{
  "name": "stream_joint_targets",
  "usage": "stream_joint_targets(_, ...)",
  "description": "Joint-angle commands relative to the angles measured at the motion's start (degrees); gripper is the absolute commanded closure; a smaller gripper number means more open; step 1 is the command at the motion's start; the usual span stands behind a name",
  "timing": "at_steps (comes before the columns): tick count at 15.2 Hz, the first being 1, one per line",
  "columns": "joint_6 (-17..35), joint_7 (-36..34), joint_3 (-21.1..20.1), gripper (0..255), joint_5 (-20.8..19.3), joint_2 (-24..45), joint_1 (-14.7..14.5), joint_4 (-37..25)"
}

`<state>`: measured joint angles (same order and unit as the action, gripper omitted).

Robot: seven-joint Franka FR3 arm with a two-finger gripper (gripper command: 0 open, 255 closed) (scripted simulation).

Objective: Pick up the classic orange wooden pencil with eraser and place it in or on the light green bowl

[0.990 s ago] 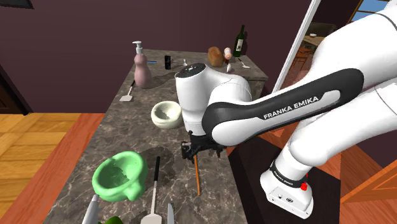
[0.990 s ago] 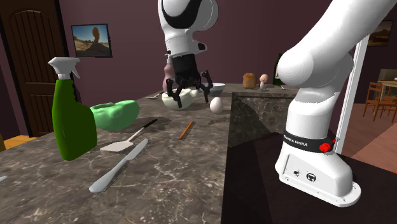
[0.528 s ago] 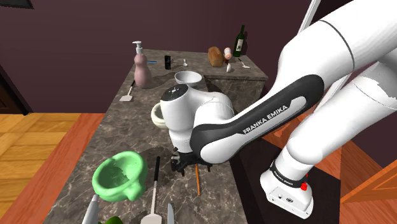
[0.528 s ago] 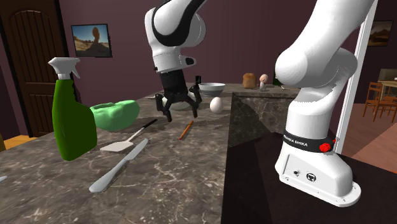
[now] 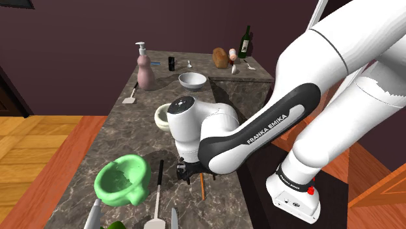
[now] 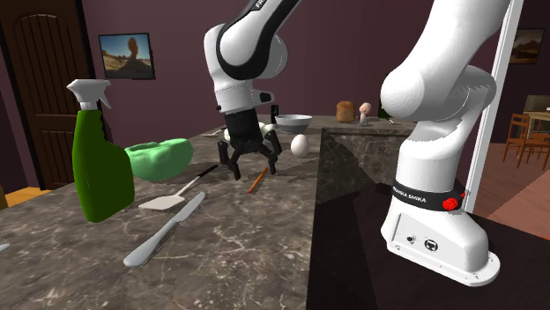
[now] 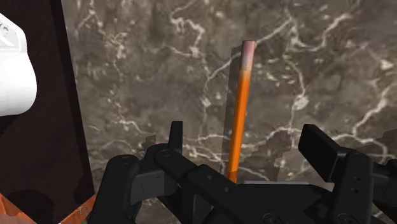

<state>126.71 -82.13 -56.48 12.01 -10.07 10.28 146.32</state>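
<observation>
Gripper (image 6: 253, 167) spread wide over pencil (image 7: 238, 114) — seemingly untouched.

A green spray bottle (image 6: 97, 158) stands on the marble counter (image 6: 247, 255) near a spatula (image 6: 174, 194) and knife (image 6: 163, 231) — an egg (image 6: 300, 144) lies beyond them.

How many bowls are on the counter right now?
3: green bowl at the near end, cream bowl partly behind the arm, white bowl farther back. More may be hidden.

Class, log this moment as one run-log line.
phase: pre-grasp | gripper: open, over pencil | pencil: flat on counter, unheld | green bowl: apart
</observation>
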Motion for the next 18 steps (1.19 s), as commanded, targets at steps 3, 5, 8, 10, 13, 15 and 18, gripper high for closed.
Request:
stream_joint_targets(3,0.09,-0.02,-0.02,0,-0.01,0.03,0.00,0.06)
stream_joint_targets(5,0.08,-0.01,-0.02,255,-0.01,0.03,0.00,0.05)
stream_joint_targets(8,0.08,-0.01,-0.02,255,-0.01,0.03,0.00,0.05)
stream_joint_targets(10,0.08,-0.01,-0.02,255,-0.01,0.03,0.00,0.05)
stream_joint_targets(13,0.07,-0.04,-0.03,255,-0.02,0.04,0.00,0.04)
stream_joint_targets(15,-0.94,0.64,0.42,255,0.78,-1.02,-0.37,-0.19)
stream_joint_targets(18,-4.00,2.28,1.79,255,2.69,-3.91,-1.43,-1.02)
